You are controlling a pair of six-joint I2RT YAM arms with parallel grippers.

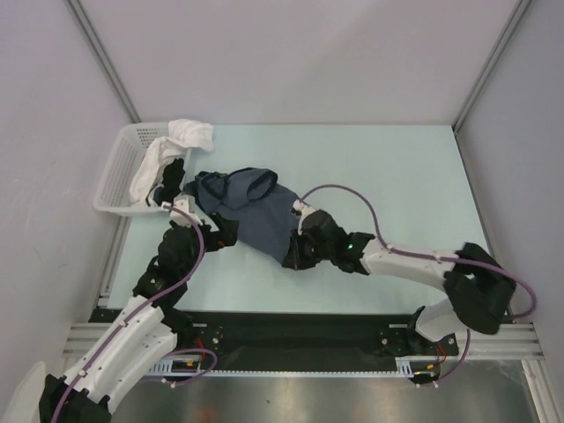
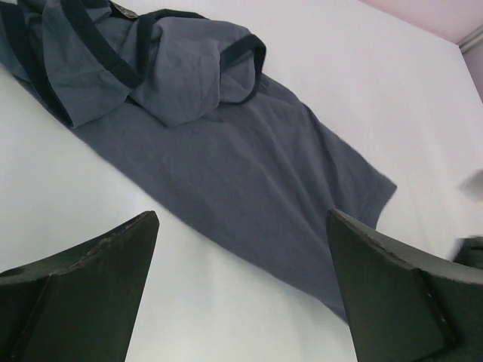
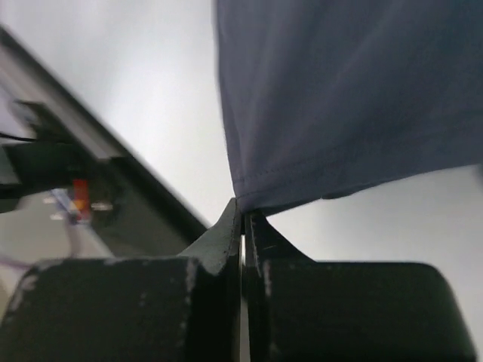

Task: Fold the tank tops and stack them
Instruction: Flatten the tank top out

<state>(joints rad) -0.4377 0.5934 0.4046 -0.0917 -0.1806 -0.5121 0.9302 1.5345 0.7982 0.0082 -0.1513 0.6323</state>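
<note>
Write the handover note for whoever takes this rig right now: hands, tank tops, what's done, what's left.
Left hand: open, empty, over the table beside the slate-blue tank top.
Right hand: shut on a hem corner of that top.
The top lies mostly flat, with its far end bunched up. White lattice basket at far left, with a white cloth draped over its rim. No second top can be made out.
Done: nothing folded or stacked.
Left: spread, fold, stack.
</note>
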